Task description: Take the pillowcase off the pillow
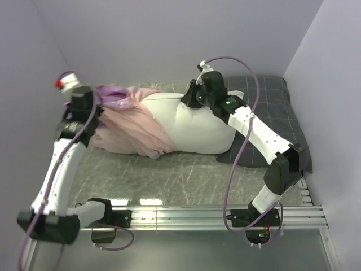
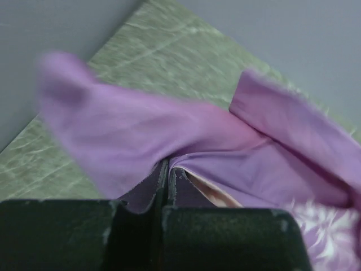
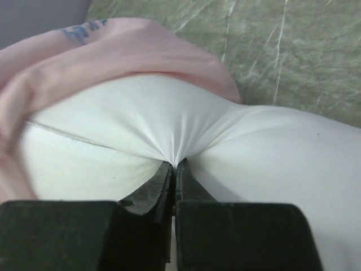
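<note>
The white pillow (image 1: 197, 127) lies across the middle of the table, its right half bare. The pillowcase (image 1: 132, 121) is bunched inside out, pale pink, over its left half, with a purple printed end (image 1: 115, 95) at the far left. My left gripper (image 1: 96, 101) is shut on the purple pillowcase fabric (image 2: 225, 164), which is pinched between its jaws (image 2: 168, 169). My right gripper (image 1: 189, 100) is shut on a fold of the white pillow (image 3: 141, 124), pinched at the jaw tips (image 3: 175, 165). The pink pillowcase edge (image 3: 124, 51) lies just beyond.
A dark grey checked pillow (image 1: 271, 113) lies at the back right under the right arm. The green marbled table top (image 1: 169, 175) shows in front. Pale walls close in on the left, back and right. A metal rail (image 1: 214, 214) runs along the near edge.
</note>
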Robot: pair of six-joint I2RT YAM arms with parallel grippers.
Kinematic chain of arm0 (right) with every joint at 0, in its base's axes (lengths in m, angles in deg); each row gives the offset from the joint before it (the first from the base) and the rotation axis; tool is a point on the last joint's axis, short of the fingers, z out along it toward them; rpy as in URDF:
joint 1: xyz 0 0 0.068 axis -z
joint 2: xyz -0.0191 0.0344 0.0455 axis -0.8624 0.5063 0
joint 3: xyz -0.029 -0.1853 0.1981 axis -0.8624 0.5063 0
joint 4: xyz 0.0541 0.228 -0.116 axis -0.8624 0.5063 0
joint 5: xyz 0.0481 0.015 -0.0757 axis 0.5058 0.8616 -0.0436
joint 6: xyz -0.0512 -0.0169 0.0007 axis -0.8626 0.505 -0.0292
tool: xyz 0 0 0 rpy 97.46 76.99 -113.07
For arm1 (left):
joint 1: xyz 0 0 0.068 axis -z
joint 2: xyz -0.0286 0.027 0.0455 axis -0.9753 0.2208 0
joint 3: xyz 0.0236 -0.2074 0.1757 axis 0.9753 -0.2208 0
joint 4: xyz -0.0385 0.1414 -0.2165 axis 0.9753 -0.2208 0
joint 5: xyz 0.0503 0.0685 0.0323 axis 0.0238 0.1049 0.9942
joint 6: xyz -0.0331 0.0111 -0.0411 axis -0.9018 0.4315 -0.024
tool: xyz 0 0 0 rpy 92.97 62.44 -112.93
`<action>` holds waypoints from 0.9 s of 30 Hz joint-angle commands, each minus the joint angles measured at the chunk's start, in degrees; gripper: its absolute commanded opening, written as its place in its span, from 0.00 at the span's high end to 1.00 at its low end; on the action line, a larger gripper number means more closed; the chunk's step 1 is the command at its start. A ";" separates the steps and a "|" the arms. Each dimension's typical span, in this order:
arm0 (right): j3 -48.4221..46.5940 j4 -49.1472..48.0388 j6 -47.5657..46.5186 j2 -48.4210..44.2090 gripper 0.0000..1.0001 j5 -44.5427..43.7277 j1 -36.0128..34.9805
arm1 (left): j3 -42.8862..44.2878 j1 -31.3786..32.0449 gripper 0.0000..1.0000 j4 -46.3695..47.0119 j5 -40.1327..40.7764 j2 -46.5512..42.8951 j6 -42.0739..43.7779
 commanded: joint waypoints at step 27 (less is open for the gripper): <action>-9.26 2.07 0.41 14.15 1.00 1.41 6.36 | 1.94 6.83 0.18 -3.90 -8.60 -6.44 -2.60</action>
